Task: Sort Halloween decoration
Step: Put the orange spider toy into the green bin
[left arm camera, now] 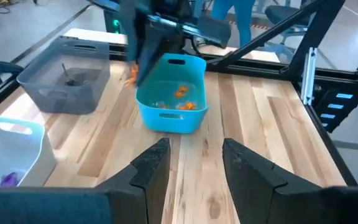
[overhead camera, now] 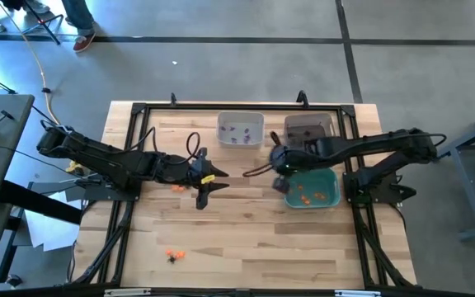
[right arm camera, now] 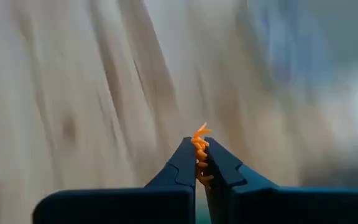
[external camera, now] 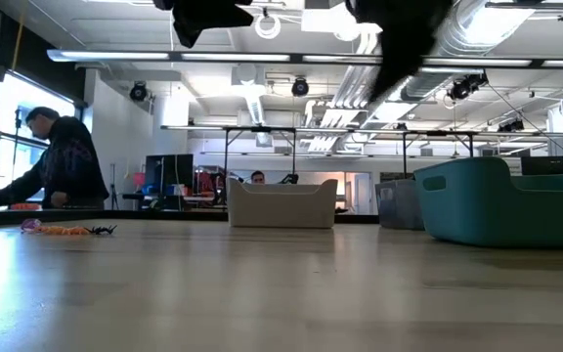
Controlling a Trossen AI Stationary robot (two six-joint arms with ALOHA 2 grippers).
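Note:
The Halloween decoration shows as tiny trinkets. Several orange ones lie in the teal bin (overhead camera: 313,188), purple ones in the white bin (overhead camera: 240,129), and a few orange and black ones (overhead camera: 173,256) on the table near its front edge. One more orange piece (overhead camera: 178,188) lies by my left gripper (left arm camera: 194,165), which hangs open and empty above the table's middle. My right gripper (right arm camera: 199,152) is shut on an orange trinket (right arm camera: 200,134), high beside the teal bin's left end. My right gripper pinches the orange trinket between its two fingers, at their free ends. The trinket's curly tip (right arm camera: 201,130) sticks out beyond the fingertips (right arm camera: 185,158). The fingers slant down from above, and the trinket is lifted clear of the table.
A grey bin (overhead camera: 309,130) stands behind the teal one, right of the white bin. A black frame (overhead camera: 138,111) runs along the table's far and side edges. Bare wood lies between the arms and the front edge. A person (external camera: 62,166) stands beyond the table.

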